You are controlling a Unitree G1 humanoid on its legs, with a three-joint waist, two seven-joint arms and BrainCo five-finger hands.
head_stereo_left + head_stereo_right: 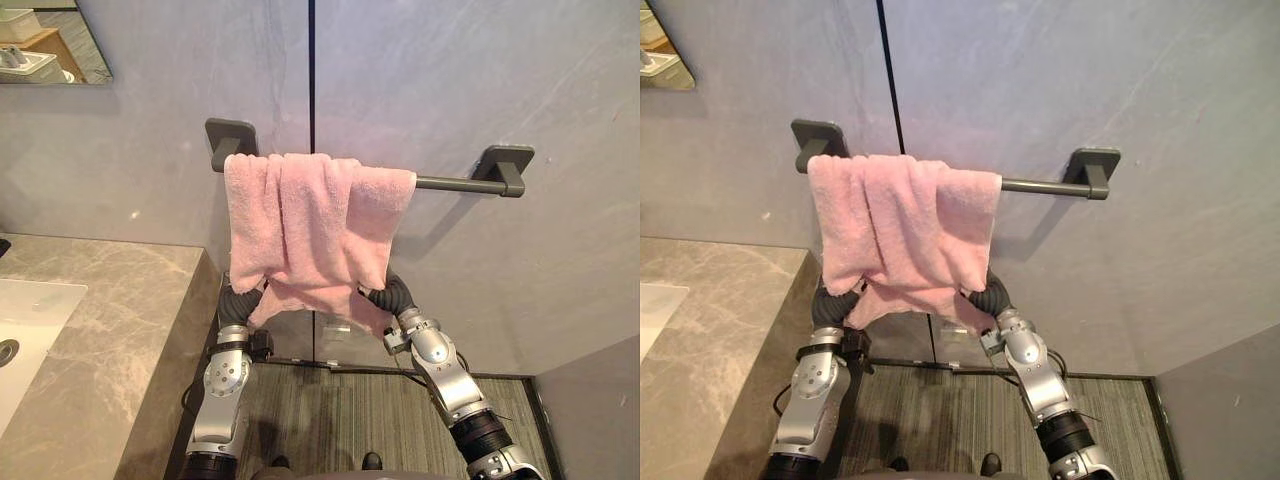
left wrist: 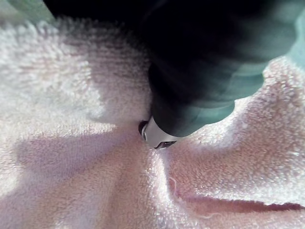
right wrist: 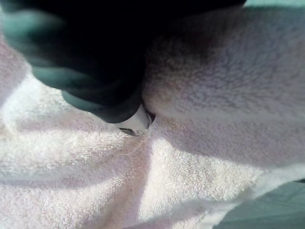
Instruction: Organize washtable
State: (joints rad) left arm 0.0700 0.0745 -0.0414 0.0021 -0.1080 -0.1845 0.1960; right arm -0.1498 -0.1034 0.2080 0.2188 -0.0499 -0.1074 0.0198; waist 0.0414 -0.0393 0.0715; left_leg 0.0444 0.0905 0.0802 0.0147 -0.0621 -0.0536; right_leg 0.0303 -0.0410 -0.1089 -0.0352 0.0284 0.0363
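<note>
Towel (image 1: 310, 220) is hanging bunched over bar (image 1: 450, 183); L hand (image 1: 238, 302) & R hand (image 1: 392, 296) are sitting under its hem below bar, grip can't tell.

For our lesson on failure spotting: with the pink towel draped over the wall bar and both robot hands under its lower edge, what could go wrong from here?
The towel sits bunched at one end of the bar; a downward tug could drag it off.
The left hand and right hand are buried in the cloth, which might snag when they withdraw.
</note>
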